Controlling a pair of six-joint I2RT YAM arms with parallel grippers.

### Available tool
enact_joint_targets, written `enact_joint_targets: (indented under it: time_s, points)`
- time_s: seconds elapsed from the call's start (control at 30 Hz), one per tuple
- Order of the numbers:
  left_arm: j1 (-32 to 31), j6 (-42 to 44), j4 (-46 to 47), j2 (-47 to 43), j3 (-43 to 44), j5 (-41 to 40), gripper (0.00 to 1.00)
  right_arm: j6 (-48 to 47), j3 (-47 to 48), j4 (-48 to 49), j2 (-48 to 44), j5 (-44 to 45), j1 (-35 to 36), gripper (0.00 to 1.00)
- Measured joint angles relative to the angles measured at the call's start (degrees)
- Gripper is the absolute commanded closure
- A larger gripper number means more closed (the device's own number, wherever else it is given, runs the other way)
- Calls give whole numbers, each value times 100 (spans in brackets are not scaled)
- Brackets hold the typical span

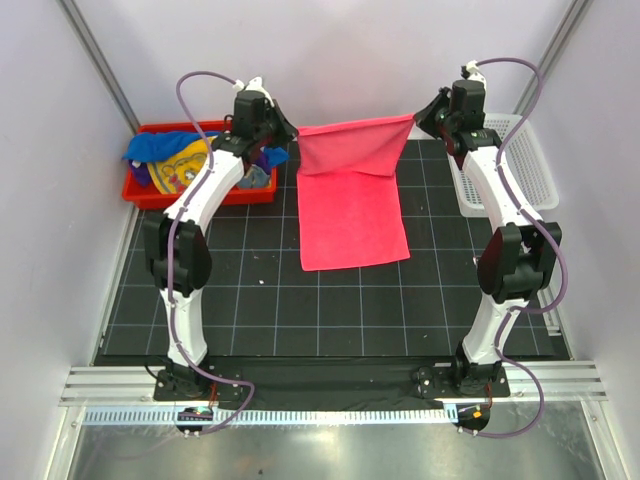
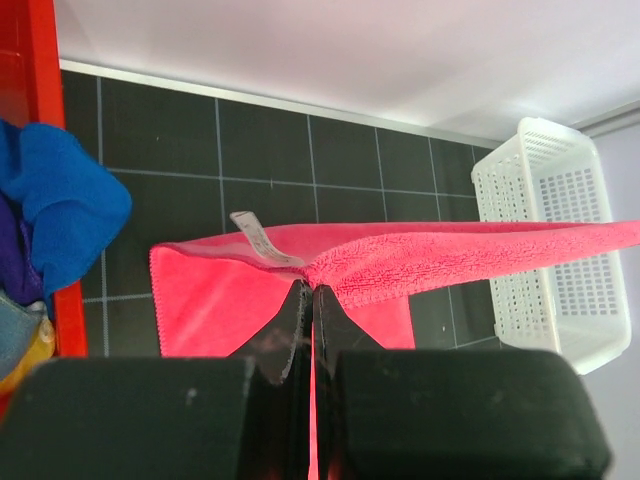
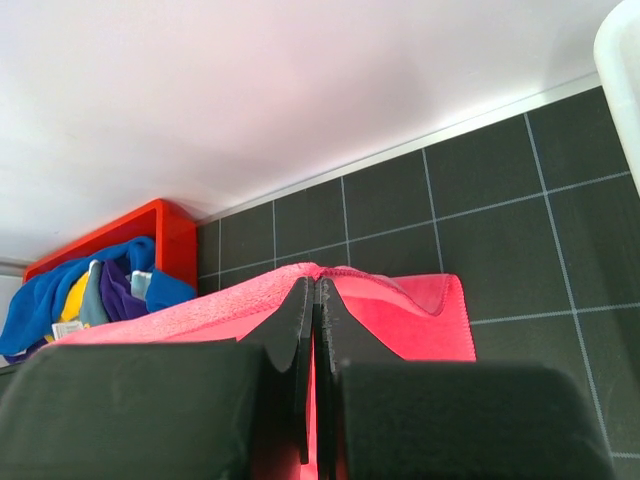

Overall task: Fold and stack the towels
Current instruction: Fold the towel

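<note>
A hot pink towel (image 1: 350, 205) hangs stretched between both grippers at the back of the mat, its lower part lying flat on the mat. My left gripper (image 1: 292, 131) is shut on the towel's left top corner (image 2: 330, 268), beside a white label (image 2: 256, 240). Shut on the right top corner (image 3: 325, 275) is my right gripper (image 1: 415, 118). The top edge runs taut between them. More towels (image 1: 170, 160), blue, yellow and purple, lie heaped in the red bin (image 1: 150, 193).
The red bin stands at the back left, partly behind the left arm. A white mesh basket (image 1: 520, 165) stands at the back right, beside the right arm. The black grid mat (image 1: 330, 310) lies under the towel, with walls close on three sides.
</note>
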Motion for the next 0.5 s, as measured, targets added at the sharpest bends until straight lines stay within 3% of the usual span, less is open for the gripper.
enact_joint_targets:
  time_s: [0.5]
  points:
    - [0, 2, 70, -321, -590, 149, 100, 2, -197, -72, -94, -63, 7, 99]
